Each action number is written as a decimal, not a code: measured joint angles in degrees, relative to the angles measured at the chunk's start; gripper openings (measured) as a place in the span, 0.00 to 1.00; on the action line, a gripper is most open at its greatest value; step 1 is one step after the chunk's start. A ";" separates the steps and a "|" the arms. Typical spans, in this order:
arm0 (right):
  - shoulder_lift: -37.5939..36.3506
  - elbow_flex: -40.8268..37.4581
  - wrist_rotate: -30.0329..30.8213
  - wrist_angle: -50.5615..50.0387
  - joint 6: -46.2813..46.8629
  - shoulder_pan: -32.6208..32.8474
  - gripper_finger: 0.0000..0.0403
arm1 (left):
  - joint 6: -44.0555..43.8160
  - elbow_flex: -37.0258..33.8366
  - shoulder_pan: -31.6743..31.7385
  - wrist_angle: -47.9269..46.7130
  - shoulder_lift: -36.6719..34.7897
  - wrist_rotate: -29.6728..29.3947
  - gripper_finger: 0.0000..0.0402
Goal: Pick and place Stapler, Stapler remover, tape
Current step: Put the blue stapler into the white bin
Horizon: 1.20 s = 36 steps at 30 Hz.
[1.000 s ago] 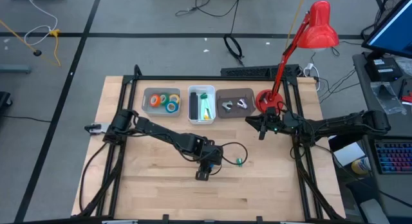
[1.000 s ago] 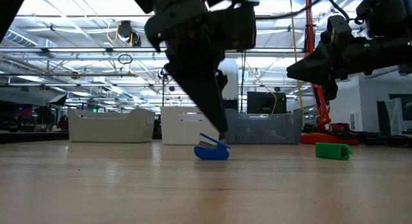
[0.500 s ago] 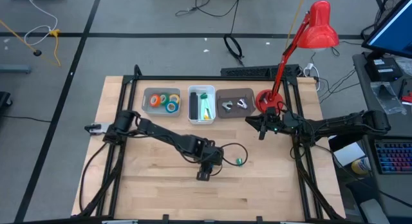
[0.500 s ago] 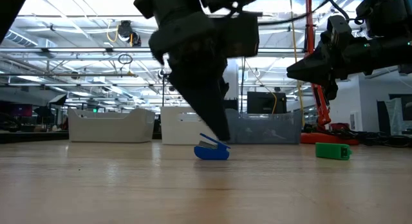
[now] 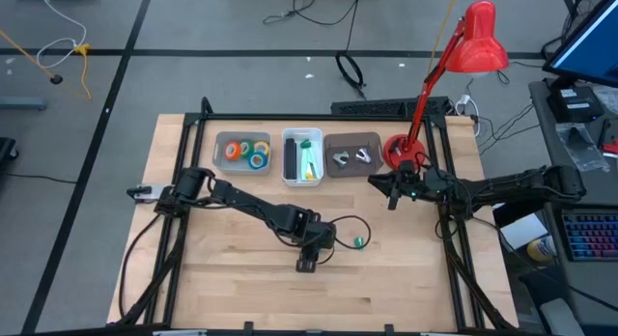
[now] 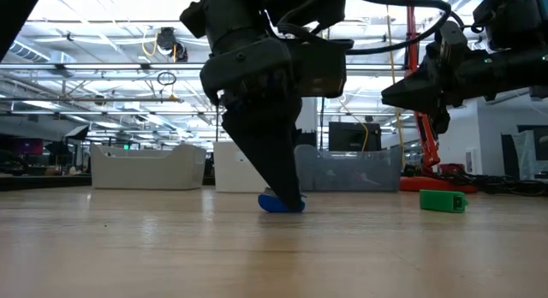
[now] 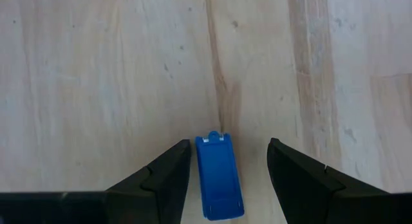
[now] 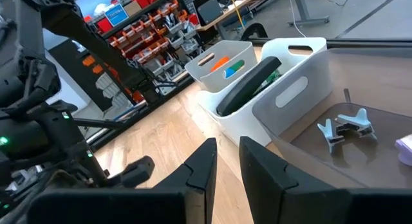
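- Using the white bin point(image 5: 302, 154) in the back row as the landmark: left of it sits a grey tray point(image 5: 221, 141) with the tape point(image 5: 247, 152) rolls inside.
- The white bin itself holds a black stapler point(image 5: 291, 158) plus some green stuff.
- Right of it, a darker tray point(image 5: 374, 141) has two metal staple removers point(image 5: 351, 157), and past that is a red lamp point(image 5: 480, 39).
- Well in front of the bin, the left gripper point(image 7: 226, 161) points straight down at the wooden table point(image 5: 232, 278), fingers spread wide on either side of a blue stapler point(image 7: 217, 176), not pinching it.
- A small green block point(image 6: 443, 199) lies just right of it.
- The right gripper point(image 5: 391, 189) hovers off the bin's right, fingers nearly together, holding nothing.
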 joint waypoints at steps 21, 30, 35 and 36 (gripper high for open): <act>0.00 0.00 0.07 -0.62 -0.04 0.00 0.15 | -3.29 0.02 0.19 -3.56 -0.02 -0.15 0.25; 0.00 0.00 0.17 -0.80 -0.02 -0.01 0.15 | -2.70 0.42 3.88 -8.57 -3.94 -0.70 0.16; -0.02 0.02 0.36 -1.01 -0.05 -0.01 0.15 | -1.85 1.52 8.43 -13.57 -9.90 -4.93 0.20; -0.02 0.02 0.40 -0.78 -0.07 -0.01 0.15 | -1.16 1.55 9.43 -13.52 -11.47 -5.95 0.20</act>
